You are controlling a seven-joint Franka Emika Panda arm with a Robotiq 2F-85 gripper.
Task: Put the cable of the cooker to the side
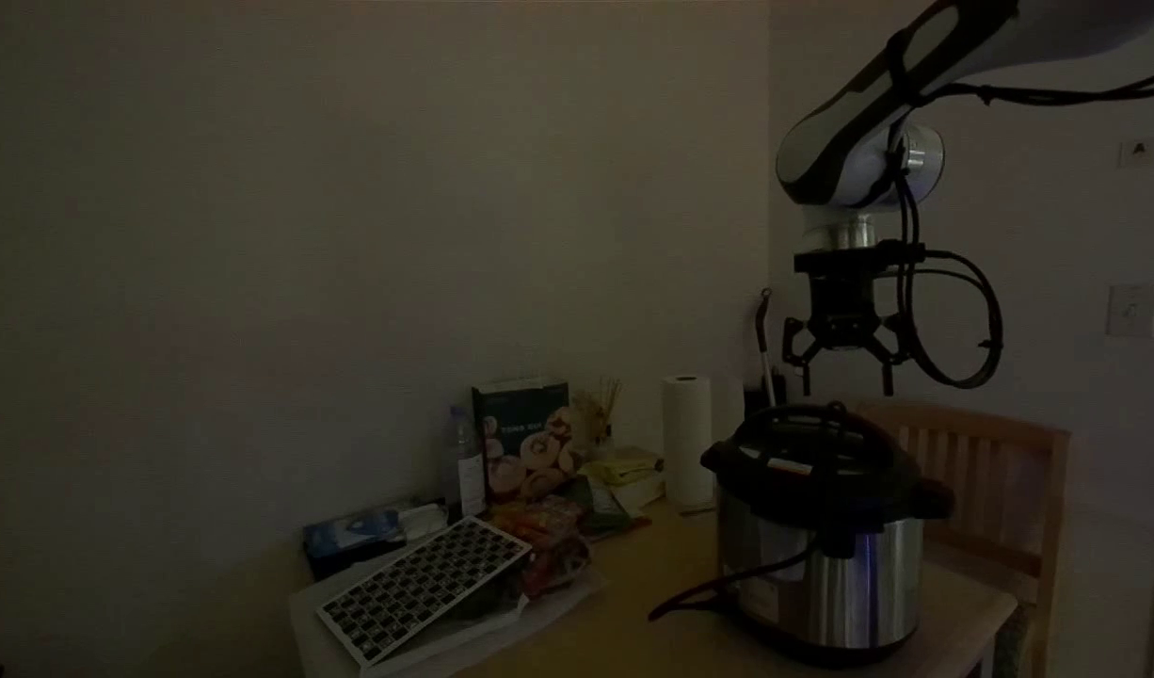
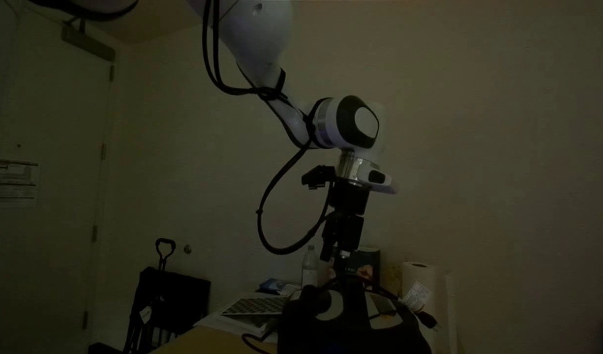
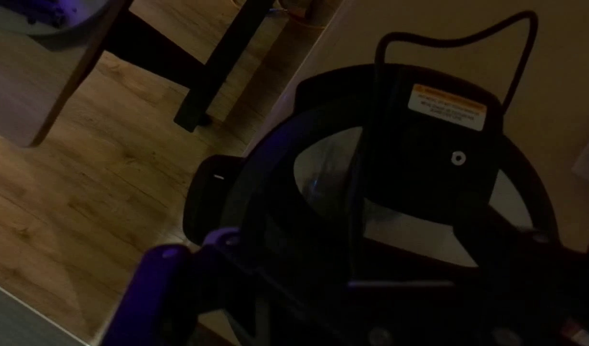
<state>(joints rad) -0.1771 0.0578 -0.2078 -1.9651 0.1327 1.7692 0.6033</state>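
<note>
The cooker, with a steel body (image 1: pixel 869 584) and black lid, stands on the table; in an exterior view its dark lid (image 2: pixel 350 329) shows from another side. The thin black cable (image 1: pixel 775 568) bends out from the cooker's side onto the table. In the wrist view the cable (image 3: pixel 453 42) loops past the rim and runs over the lid. Its plug (image 2: pixel 428 319), beside a white tag, hangs at the lid's edge. My gripper (image 1: pixel 847 384) is open and empty, pointing down above the lid, apart from it. In the wrist view the fingers are too dark to make out.
A white paper-towel roll (image 1: pixel 687 443), a green box (image 1: pixel 525 438), a bottle (image 1: pixel 466 471), food bags and a grid-patterned panel (image 1: pixel 426 591) stand or lie on the table (image 1: pixel 624 640). A wooden chair (image 1: pixel 982 471) stands behind the cooker.
</note>
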